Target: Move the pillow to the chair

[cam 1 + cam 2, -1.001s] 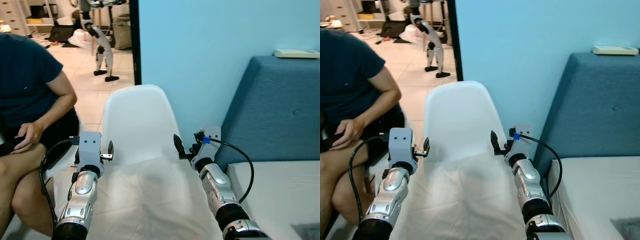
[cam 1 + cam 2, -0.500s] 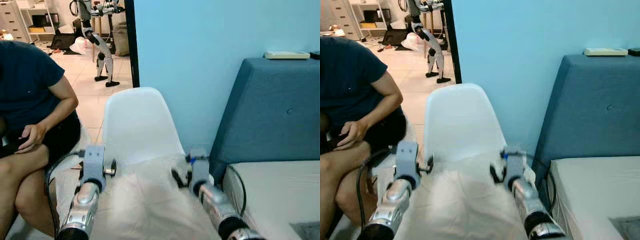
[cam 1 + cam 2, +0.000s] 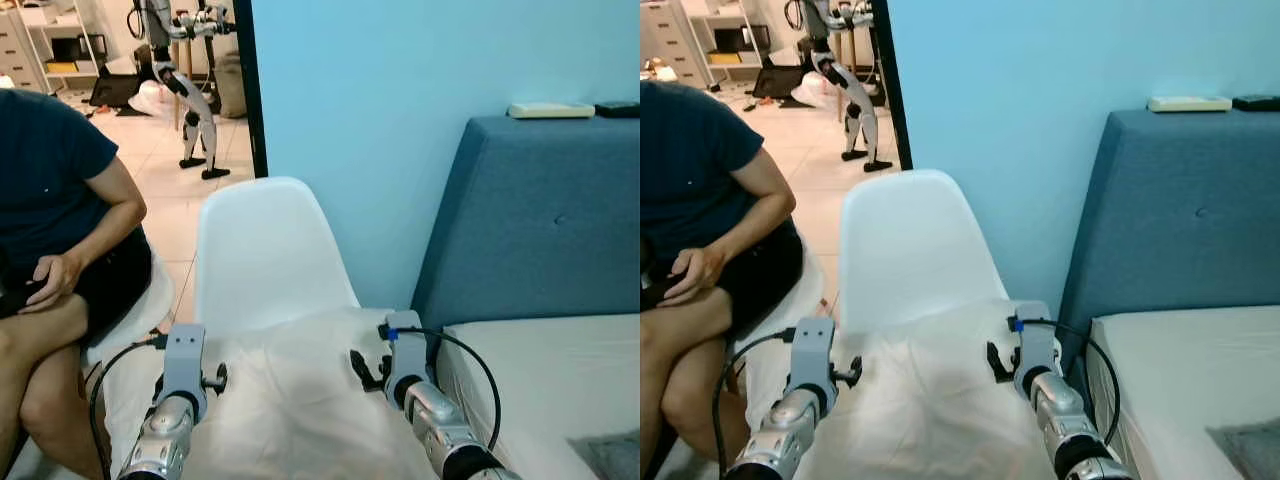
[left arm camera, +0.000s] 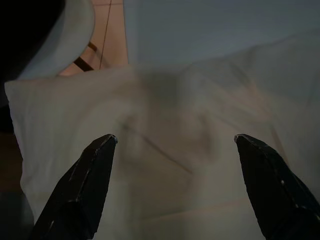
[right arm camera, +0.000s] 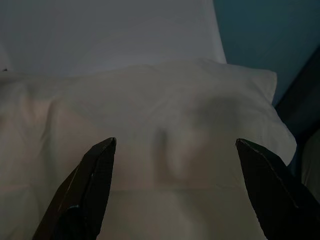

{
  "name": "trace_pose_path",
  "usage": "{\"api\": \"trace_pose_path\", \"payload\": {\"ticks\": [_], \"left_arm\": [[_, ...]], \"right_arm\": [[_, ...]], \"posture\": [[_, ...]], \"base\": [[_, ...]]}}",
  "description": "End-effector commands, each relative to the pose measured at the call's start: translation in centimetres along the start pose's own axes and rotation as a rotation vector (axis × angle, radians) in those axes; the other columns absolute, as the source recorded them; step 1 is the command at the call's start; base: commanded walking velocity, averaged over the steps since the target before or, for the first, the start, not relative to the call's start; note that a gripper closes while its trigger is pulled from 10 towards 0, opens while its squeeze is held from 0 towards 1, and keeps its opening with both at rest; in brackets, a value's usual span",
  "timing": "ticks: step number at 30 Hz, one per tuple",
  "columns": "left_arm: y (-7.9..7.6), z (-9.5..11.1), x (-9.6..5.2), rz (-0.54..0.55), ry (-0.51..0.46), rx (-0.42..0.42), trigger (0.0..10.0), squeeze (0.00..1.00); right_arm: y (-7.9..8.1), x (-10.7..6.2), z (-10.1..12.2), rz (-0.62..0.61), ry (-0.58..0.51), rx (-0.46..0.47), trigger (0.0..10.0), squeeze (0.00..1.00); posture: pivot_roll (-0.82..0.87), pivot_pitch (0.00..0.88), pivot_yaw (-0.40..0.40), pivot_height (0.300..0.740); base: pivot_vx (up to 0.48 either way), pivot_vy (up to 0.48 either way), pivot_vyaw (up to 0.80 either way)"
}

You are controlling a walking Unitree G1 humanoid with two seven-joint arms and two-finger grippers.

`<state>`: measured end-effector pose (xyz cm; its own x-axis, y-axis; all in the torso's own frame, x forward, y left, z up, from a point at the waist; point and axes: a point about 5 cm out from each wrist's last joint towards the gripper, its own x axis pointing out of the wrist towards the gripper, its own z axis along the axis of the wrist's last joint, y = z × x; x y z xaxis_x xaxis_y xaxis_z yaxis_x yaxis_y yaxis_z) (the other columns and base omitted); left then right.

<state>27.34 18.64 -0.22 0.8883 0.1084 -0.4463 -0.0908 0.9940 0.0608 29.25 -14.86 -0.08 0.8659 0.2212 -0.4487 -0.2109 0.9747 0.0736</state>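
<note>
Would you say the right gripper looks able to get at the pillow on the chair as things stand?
Probably yes: the right gripper is open just above the pillow lying on the white chair, with nothing between them.

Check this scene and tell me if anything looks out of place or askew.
Nothing looks damaged or spilled. The white pillow lies on the white chair, sagging past the seat's edges on both sides. The left end effector and right end effector are both open above it. A person sits close beside the chair.

Over the last 1 s, both arms have been drawn lower and nearer the camera. The left gripper (image 3: pixel 222 378) and right gripper (image 3: pixel 358 366) are now set lower against the pillow (image 3: pixel 290 400).
</note>
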Motion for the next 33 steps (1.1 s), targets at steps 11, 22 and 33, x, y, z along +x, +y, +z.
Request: {"api": "trace_pose_path", "payload": {"ticks": [11, 22, 33], "left_arm": [[0.3, 1.4, 0.3, 0.028, -0.086, 0.018, 10.0, 0.00], [0.4, 1.9, 0.3, 0.028, -0.128, 0.001, 10.0, 0.00], [0.6, 2.2, 0.2, 0.039, -0.160, -0.011, 10.0, 0.00]], "right_arm": [[0.4, 0.2, 0.4, 0.017, -0.018, -0.007, 10.0, 0.00], [0.3, 0.3, 0.8, 0.025, -0.034, -0.023, 10.0, 0.00], [0.6, 0.4, 1.0, 0.036, -0.039, -0.031, 10.0, 0.00]], "posture": [[0.00, 0.022, -0.029, 0.740], [0.00, 0.035, -0.034, 0.740], [0.00, 0.036, -0.038, 0.740]], "base": [[0.000, -0.349, 0.00], [0.000, -0.080, 0.00], [0.000, 0.000, 0.00]]}}
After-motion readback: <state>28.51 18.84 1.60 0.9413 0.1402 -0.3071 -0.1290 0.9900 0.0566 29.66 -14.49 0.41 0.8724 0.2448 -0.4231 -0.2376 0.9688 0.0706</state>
